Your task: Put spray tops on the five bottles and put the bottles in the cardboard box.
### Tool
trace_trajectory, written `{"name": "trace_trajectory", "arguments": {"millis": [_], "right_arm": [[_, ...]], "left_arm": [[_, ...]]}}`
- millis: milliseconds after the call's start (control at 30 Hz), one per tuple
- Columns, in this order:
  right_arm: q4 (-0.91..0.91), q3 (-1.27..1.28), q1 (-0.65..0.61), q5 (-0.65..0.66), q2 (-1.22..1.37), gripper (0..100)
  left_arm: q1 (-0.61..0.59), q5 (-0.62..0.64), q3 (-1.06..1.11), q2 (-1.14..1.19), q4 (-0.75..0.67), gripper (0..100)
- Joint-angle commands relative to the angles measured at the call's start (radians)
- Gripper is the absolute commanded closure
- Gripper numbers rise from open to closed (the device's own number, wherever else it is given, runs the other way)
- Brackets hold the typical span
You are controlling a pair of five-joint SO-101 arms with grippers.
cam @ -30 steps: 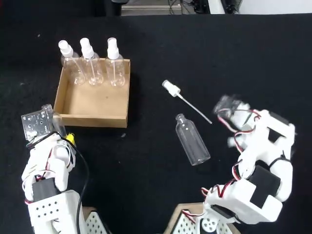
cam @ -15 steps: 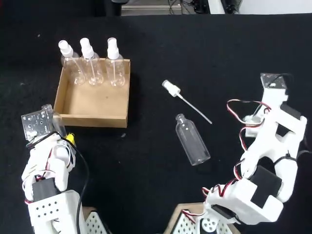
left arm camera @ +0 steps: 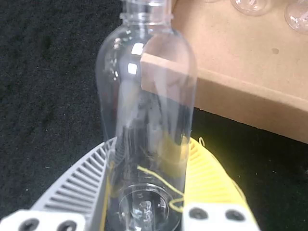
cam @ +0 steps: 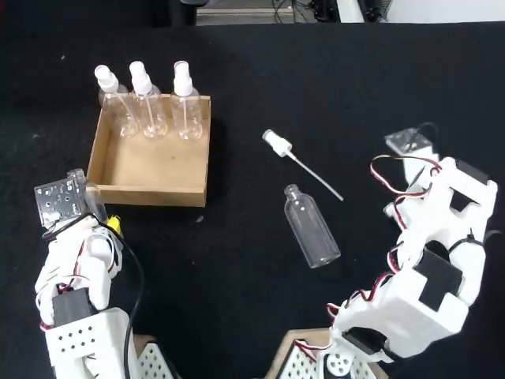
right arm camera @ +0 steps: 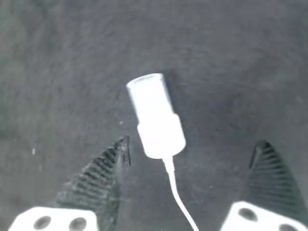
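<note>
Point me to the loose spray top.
In the high view, the spray top lies on the black table, right of the cardboard box and just beyond the neck of the lying bottle.

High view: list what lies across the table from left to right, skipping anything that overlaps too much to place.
held bottle → cardboard box → loose bottle → right arm

surface: black cloth (cam: 237, 71) | far edge: dark cables (cam: 293, 9) | corner: white panel (cam: 442, 9)
</note>
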Motion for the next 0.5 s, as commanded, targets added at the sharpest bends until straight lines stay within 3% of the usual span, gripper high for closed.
{"name": "trace_trajectory", "arguments": {"millis": [0,167,267,367,467], "right_arm": [[0.055,-0.054,-0.015,0.089,-0.002,66.2],[0.018,-0.022,-0.041,0.104,-0.001,68.0],[-0.081,0.035,-0.064,0.104,-0.001,80.1],[-0.210,0.102,-0.071,0.100,-0.008,99.5],[-0.226,0.097,-0.035,0.097,-0.048,99.1]], "left_arm": [[-0.002,0.002,-0.015,-0.011,-0.018,95],[-0.002,0.002,-0.015,-0.011,-0.018,95],[-0.002,0.002,-0.015,-0.011,-0.018,95],[-0.002,0.002,-0.015,-0.011,-0.017,95],[-0.002,0.002,-0.015,-0.011,-0.015,95]]}}
